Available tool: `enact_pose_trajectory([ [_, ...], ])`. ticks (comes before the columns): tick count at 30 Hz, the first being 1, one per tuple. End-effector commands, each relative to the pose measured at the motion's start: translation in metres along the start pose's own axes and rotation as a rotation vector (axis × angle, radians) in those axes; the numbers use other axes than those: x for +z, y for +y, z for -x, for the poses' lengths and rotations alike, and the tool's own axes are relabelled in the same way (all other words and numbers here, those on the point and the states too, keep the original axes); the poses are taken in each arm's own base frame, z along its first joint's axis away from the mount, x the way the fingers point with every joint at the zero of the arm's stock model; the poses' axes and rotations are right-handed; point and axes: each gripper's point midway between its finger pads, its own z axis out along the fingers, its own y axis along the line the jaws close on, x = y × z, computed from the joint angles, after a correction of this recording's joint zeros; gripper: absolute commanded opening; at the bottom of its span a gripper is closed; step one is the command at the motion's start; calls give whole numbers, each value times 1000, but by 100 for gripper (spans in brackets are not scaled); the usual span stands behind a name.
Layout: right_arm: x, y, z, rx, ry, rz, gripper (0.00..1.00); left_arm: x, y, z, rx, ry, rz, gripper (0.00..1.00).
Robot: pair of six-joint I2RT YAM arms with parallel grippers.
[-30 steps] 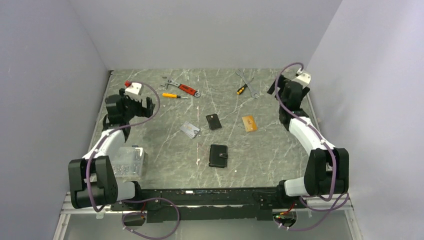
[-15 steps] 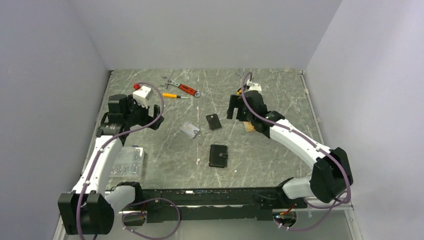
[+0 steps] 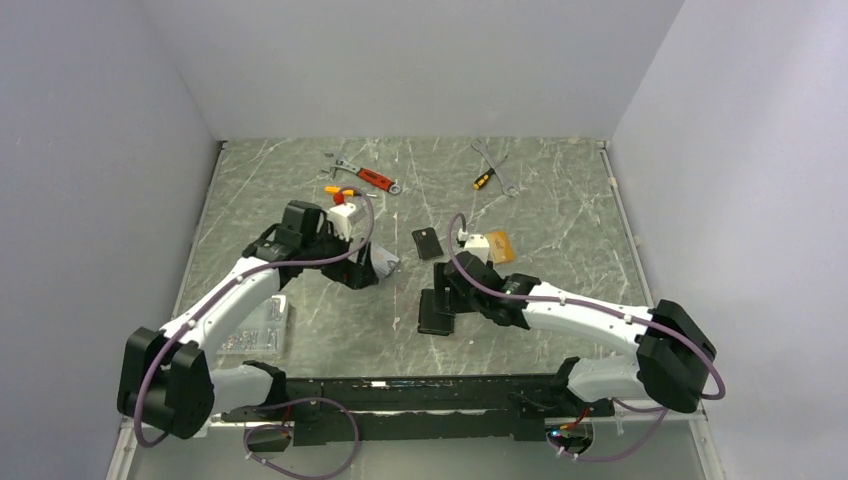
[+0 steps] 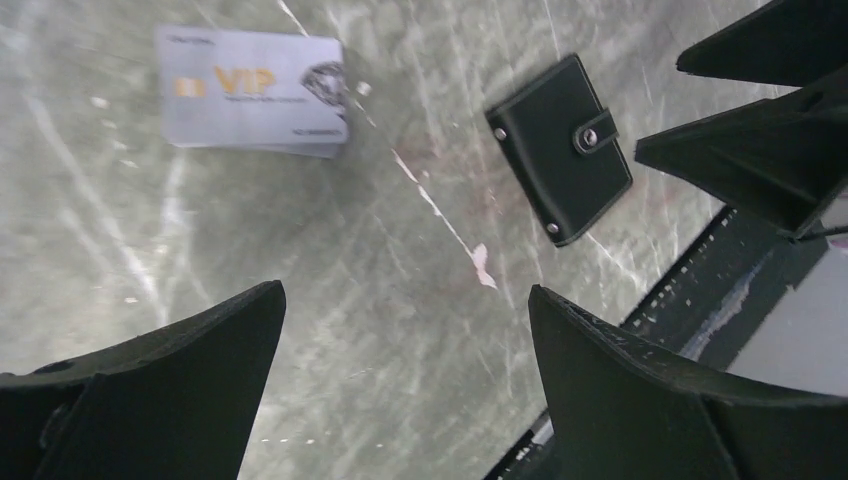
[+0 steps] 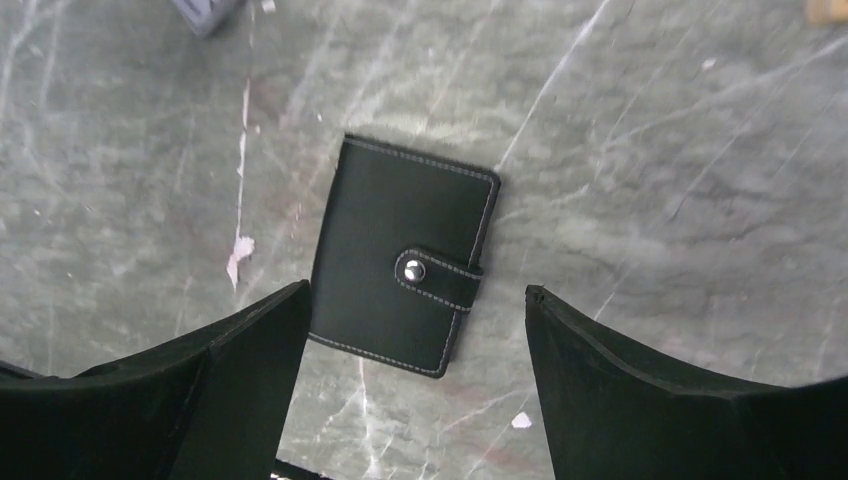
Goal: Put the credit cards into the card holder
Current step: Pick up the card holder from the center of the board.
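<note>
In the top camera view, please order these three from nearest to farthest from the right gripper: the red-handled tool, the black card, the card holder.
1. card holder: right below the right gripper, on the near side.
2. black card: a little farther back, in the middle.
3. red-handled tool: far back, toward the left.

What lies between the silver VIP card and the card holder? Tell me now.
Nothing. In the left wrist view, only bare marbled tabletop separates the silver VIP card from the card holder, which lies closed with its strap snapped.
</note>
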Motion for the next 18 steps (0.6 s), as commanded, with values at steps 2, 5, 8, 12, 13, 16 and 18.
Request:
enact_pose_trajectory([
  [2, 6, 6, -14, 91, 7, -3, 78, 19, -37, -10, -49, 66, -100, 99],
  [5, 8, 11, -20, 120, 6, 50, 77, 33, -49, -20, -70, 121, -130, 99],
  [8, 11, 18, -25, 142, 15, 98, 75, 45, -59, -29, -75, 170, -164, 99],
  [12, 20, 17, -31, 146, 30, 94, 68, 61, -68, -36, -94, 187, -227, 99],
  [13, 21, 17, -32, 152, 29, 95, 66, 66, -69, -37, -102, 188, -242, 99],
  [16, 24, 14, -37, 188, 37, 107, 59, 81, -74, -43, -116, 216, -269, 99],
  [18, 26, 9, -40, 213, 44, 105, 56, 88, -77, -46, -110, 236, -274, 99],
])
